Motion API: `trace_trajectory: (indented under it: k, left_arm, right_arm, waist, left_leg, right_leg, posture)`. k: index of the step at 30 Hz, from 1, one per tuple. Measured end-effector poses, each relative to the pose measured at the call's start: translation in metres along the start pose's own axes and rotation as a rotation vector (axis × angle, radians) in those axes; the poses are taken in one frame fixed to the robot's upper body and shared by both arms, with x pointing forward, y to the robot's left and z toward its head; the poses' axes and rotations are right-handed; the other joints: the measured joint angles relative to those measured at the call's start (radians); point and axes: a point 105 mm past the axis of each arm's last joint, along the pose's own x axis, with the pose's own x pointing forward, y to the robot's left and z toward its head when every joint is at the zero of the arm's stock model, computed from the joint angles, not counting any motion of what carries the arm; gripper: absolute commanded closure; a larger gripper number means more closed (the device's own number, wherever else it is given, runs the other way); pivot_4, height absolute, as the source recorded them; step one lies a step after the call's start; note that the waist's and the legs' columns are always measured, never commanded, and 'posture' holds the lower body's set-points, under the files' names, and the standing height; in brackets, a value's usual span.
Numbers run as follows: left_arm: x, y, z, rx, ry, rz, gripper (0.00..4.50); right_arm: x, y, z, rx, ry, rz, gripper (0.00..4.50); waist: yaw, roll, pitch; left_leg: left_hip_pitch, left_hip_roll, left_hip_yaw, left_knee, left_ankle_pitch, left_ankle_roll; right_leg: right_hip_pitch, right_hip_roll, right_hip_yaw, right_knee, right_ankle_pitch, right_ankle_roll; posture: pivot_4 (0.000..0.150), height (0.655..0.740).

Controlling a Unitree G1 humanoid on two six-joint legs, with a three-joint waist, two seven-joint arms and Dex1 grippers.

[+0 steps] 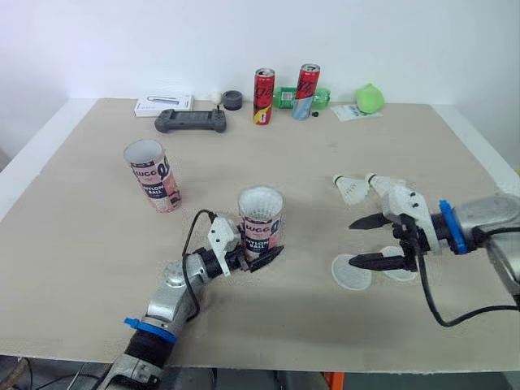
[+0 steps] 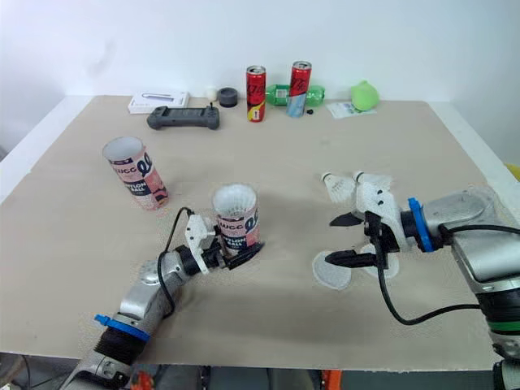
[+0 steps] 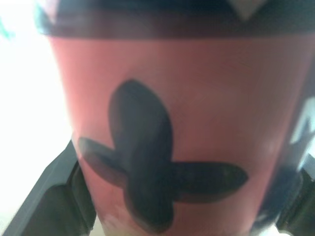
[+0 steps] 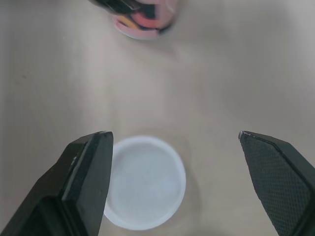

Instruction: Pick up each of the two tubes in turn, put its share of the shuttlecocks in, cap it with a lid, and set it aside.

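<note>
Left gripper (image 1: 258, 252) clamps shuttlecock-filled tube (image 1: 260, 218); right gripper (image 1: 353, 242) gapes wide over lid (image 4: 145, 182).

Seemingly a lab or test room — white wall (image 1: 406, 41), plain board table (image 1: 81, 268), handheld controller (image 1: 191, 121), drink cans (image 1: 264, 96).

Near tube (image 1: 260, 221) stands mid-table (image 1: 81, 244). Second tube (image 1: 153, 175) is left of it, slightly behind, upright. Two shuttlecocks (image 1: 351, 188) (image 1: 375, 182) lie right of it, slightly behind. Two lids (image 1: 352, 272) (image 1: 402, 275) lie right of it, slightly in front. Far behind it are two cans (image 1: 263, 96) (image 1: 306, 92), with a bottle (image 1: 284, 98) lying between them. Game controller (image 1: 191, 120) and box (image 1: 163, 103) are behind-left of it.
</note>
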Motion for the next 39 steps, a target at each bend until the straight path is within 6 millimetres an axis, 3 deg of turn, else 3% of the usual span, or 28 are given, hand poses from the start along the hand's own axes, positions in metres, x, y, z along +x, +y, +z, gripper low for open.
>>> trace_trajectory:
  k: [7, 10, 17, 24, 27, 32, 34, 37, 39]
  left_arm:
    - [0.001, 0.0, -0.003, 0.018, -0.008, -0.002, 0.54]
    - [0.001, -0.001, -0.003, 0.018, -0.009, -0.001, 0.54]
    - [0.001, 0.001, -0.003, -0.001, -0.01, 0.016, 0.54]
    - [-0.001, 0.001, -0.002, -0.01, -0.008, 0.024, 0.54]
    - [-0.003, 0.002, -0.002, -0.004, -0.005, 0.029, 0.54]
    - [-0.004, 0.003, -0.002, -0.003, 0.004, 0.029, 0.54]
    - [-0.004, 0.002, -0.001, -0.001, 0.003, 0.026, 0.54]
    - [-0.004, 0.001, -0.001, 0.001, 0.003, 0.021, 0.54]
    - [-0.004, 0.001, 0.0, 0.003, 0.003, 0.02, 0.54]
  right_arm:
    - [0.019, -0.009, -0.027, -0.001, 0.065, -0.012, 0.08]
    - [0.021, -0.01, -0.036, 0.004, 0.087, -0.013, 0.79]
    - [0.023, -0.01, -0.043, -0.03, 0.11, 0.007, 4.36]
    - [0.022, -0.009, -0.04, -0.005, 0.084, 0.019, 4.44]
    - [0.022, -0.012, -0.006, -0.015, -0.019, 0.033, 4.44]
    - [-0.005, -0.024, 0.108, -0.26, -0.246, -0.034, 4.44]
    - [-0.006, -0.018, 0.14, -0.336, -0.314, -0.026, 4.44]
    - [0.003, -0.01, 0.169, -0.405, -0.361, -0.001, 4.44]
    - [0.011, -0.007, 0.176, -0.426, -0.363, 0.019, 4.44]
  waist:
    - [0.002, 0.001, -0.001]
    - [0.002, 0.001, -0.001]
    - [0.002, 0.001, -0.001]
    - [0.001, 0.0, -0.002]
    - [-0.008, 0.002, -0.001]
    - [-0.017, 0.004, -0.001]
    - [-0.019, 0.003, -0.001]
    - [-0.02, 0.003, -0.001]
    - [-0.02, 0.003, -0.001]
  left_leg:
    - [0.0, 0.0, 0.001, 0.0, 0.0, 0.0]
    - [0.0, 0.0, 0.001, 0.0, 0.0, 0.0]
    - [0.001, 0.0, 0.001, 0.0, 0.0, 0.0]
    - [0.002, 0.0, 0.001, 0.0, 0.0, 0.0]
    - [0.002, 0.0, 0.001, 0.0, 0.0, 0.0]
    - [0.001, 0.0, 0.001, -0.001, 0.001, -0.001]
    - [0.001, 0.0, 0.001, -0.001, 0.0, -0.001]
    - [-0.001, 0.0, 0.0, -0.002, 0.0, -0.001]
    - [-0.002, 0.0, 0.0, -0.002, 0.0, -0.001]
  right_leg:
    - [0.001, 0.0, 0.001, 0.0, 0.0, 0.001]
    - [0.001, 0.0, 0.001, 0.0, 0.0, 0.001]
    - [0.002, 0.0, 0.001, 0.0, 0.0, 0.001]
    - [0.002, 0.0, 0.002, 0.0, 0.0, 0.001]
    - [0.001, 0.0, 0.002, 0.0, 0.001, 0.001]
    - [0.001, 0.0, 0.002, 0.0, 0.001, 0.002]
    - [0.001, 0.0, 0.002, 0.0, 0.0, 0.001]
    - [-0.001, 0.0, 0.002, 0.0, 0.0, 0.001]
    - [-0.001, 0.0, 0.001, 0.0, 0.001, 0.002]
  posture:
    - [0.15, 0.74]
    - [0.15, 0.74]
    - [0.15, 0.74]
    - [0.15, 0.74]
    - [0.15, 0.74]
    - [0.15, 0.74]
    - [0.15, 0.74]
    - [0.15, 0.74]
    - [0.15, 0.74]
